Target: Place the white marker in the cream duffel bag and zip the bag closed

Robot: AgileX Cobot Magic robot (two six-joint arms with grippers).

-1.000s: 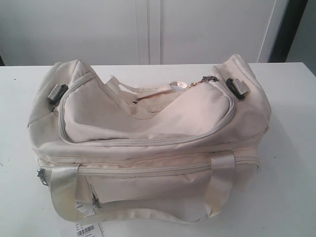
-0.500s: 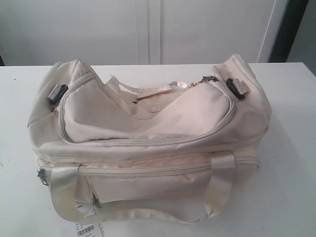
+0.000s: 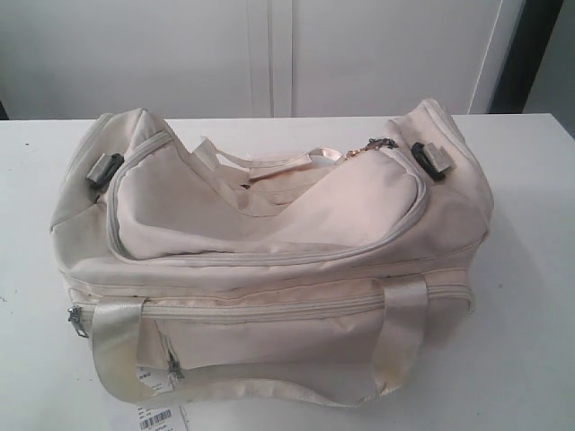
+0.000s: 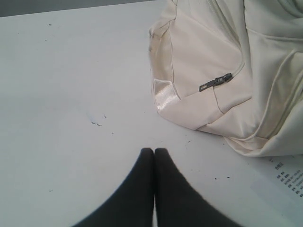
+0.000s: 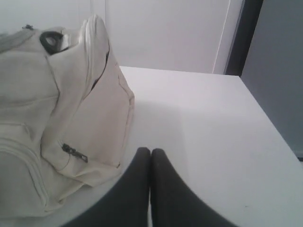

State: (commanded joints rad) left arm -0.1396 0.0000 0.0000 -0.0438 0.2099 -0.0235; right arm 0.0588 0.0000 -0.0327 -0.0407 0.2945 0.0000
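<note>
The cream duffel bag (image 3: 269, 251) lies across the middle of the white table (image 3: 530, 269), its top zip running round the lid with a gold pull (image 3: 359, 151) near the right end. The white marker is out of view. Neither arm shows in the exterior view. In the left wrist view my left gripper (image 4: 154, 150) is shut and empty above bare table, a little apart from the bag's end (image 4: 222, 66) with its dark zip pull (image 4: 215, 82). My right gripper (image 5: 150, 150) is shut and empty beside the bag's other end (image 5: 85, 118).
A paper tag with a barcode (image 3: 154, 417) hangs from the bag at the table's front edge. White cupboard doors (image 3: 269, 54) stand behind the table. The table's right edge (image 5: 270, 123) drops off near the right gripper.
</note>
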